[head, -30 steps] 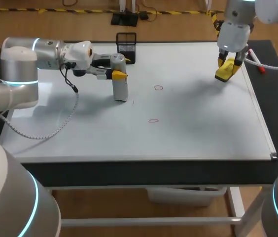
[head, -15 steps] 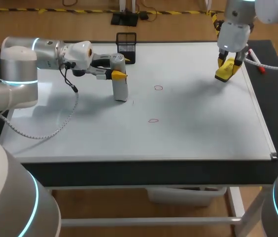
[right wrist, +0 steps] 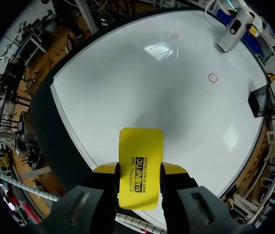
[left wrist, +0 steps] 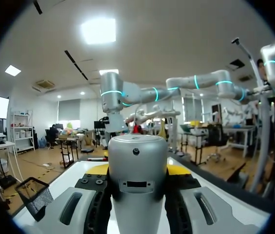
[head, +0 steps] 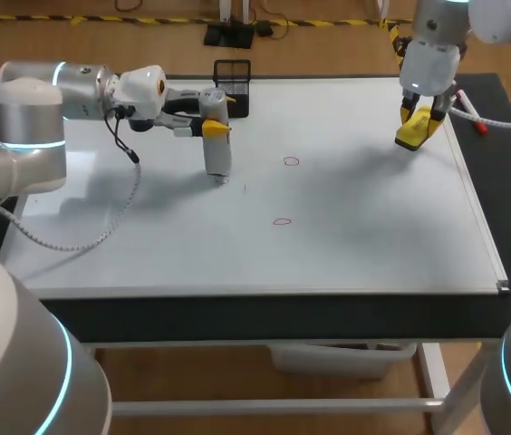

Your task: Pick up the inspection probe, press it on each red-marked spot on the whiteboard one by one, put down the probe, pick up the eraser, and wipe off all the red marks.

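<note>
One probe (left wrist: 137,165) sits clamped in left tool (head: 216,128), eraser (right wrist: 140,168) in right tool (head: 417,125)

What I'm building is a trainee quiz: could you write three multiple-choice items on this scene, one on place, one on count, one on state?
1. Where is the basket? A) whiteboard's far edge B) near edge C) middle
2. How many red marks show? A) one B) two C) four
3. The right gripper is: A) open B) shut on the eraser C) shut on the basket
Key: 1A, it sits at the far rim; 2B, two small rings show; 3B, it clamps the yellow eraser from both sides.
</note>
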{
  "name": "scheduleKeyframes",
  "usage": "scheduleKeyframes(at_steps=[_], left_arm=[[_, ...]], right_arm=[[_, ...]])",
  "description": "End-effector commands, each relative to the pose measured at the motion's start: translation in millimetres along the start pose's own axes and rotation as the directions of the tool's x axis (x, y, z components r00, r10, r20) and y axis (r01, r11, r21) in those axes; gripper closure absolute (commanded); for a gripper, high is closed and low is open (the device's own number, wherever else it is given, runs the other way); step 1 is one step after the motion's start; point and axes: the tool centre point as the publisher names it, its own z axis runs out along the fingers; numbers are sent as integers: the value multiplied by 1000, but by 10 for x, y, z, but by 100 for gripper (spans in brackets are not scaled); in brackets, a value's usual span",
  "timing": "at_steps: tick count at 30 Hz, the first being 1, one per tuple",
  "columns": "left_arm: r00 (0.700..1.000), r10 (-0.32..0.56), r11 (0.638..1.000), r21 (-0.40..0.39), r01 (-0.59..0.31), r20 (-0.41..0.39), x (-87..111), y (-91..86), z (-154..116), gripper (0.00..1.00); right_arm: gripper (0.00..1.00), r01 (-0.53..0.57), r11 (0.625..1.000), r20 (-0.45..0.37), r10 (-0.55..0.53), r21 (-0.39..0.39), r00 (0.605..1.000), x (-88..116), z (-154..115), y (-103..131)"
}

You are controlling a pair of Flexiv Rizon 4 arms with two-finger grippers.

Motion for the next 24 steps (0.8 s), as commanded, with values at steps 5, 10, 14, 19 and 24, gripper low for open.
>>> scheduleKeyframes(at_steps=[5, 10, 14, 19, 24], left_arm=[[998, 21, 1000, -21, -20, 58, -5, -259, -212, 100], [993, 36, 999, -16, -34, 110, -24, -362, -424, 100], [987, 48, 999, -21, -46, 153, -32, -431, -624, 100], [974, 63, 998, -21, -60, 220, -20, -508, -915, 100], [958, 67, 998, -28, -62, 278, -9, -555, -1236, 100]], right_arm=[[100, 1, 1000, -3, -1, 1, 1000, 1, -11, -7], [100, 1, 1000, -3, -1, 1, 1000, 1, -11, -7], [100, 1, 1000, -3, -1, 1, 1000, 1, -11, -7], [100, 1, 1000, -3, -1, 1, 1000, 1, -11, -7], [100, 1, 1000, -3, -1, 1, 1000, 1, -11, -7]])
